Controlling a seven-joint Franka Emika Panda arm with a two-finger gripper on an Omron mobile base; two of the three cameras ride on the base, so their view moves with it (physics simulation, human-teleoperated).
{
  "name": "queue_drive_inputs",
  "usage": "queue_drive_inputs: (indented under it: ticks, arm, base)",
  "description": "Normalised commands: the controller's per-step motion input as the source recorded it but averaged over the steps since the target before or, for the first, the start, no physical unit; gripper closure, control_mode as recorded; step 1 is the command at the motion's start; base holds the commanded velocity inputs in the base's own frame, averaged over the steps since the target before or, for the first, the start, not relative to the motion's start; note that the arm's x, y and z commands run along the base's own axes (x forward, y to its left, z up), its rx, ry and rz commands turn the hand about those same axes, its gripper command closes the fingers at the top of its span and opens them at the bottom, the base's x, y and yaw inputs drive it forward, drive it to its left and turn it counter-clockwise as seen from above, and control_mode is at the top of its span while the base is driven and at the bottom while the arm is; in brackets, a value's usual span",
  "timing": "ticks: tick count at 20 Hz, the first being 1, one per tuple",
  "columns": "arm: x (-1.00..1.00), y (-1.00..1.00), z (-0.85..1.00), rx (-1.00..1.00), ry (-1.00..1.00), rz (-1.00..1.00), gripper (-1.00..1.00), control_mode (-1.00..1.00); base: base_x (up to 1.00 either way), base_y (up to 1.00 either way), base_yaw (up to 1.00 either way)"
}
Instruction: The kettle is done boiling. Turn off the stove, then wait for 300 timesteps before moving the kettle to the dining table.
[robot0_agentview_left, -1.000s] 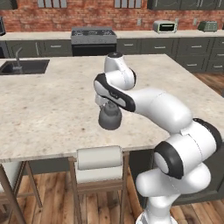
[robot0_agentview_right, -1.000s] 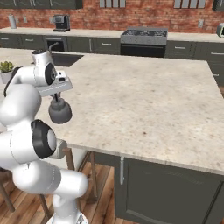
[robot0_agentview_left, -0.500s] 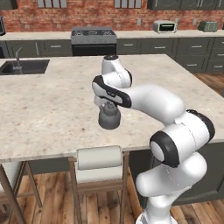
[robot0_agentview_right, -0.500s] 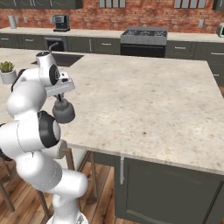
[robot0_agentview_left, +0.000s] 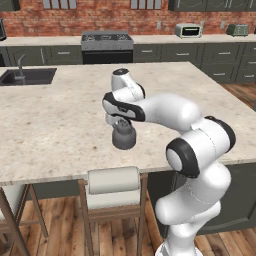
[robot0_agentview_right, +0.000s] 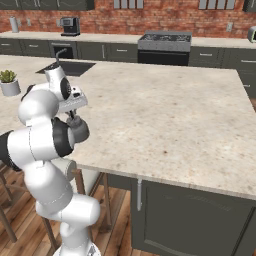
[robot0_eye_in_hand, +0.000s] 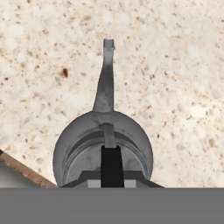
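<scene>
Speckled beige dining table (robot0_agentview_left: 60, 125) under kettle (robot0_agentview_left: 123, 136); brick wall (robot0_agentview_left: 100, 20) behind.

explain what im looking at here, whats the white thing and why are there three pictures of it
The white thing is a robot arm with dark joints, standing on a base that can drive, in a computer-rendered kitchen. Two pictures come from cameras on that base, one behind the arm to its left, one to its right, so they show the same scene from two sides. The third comes from a camera on the hand, looking straight down along the gripper. The big beige speckled surface is the dining table. The gripper is shut on the handle of a small grey kettle, near the table's front edge; whether the kettle rests on the top or hangs just above it is hard to tell. The stove stands against the far brick wall.
</scene>
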Motion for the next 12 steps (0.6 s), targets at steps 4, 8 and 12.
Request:
queue_drive_inputs:
  ticks: [4, 8, 12]
  arm:
    - [0.30, 0.04, -0.15, -0.01, 0.07, 0.00, 1.00, -1.00]
    - [0.35, 0.03, -0.10, 0.00, 0.07, 0.00, 1.00, -1.00]
    - [0.34, 0.01, -0.04, 0.00, 0.04, 0.00, 1.00, -1.00]
  base:
    - [0.00, 0.00, 0.00]
    - [0.00, 0.00, 0.00]
    - [0.00, 0.00, 0.00]
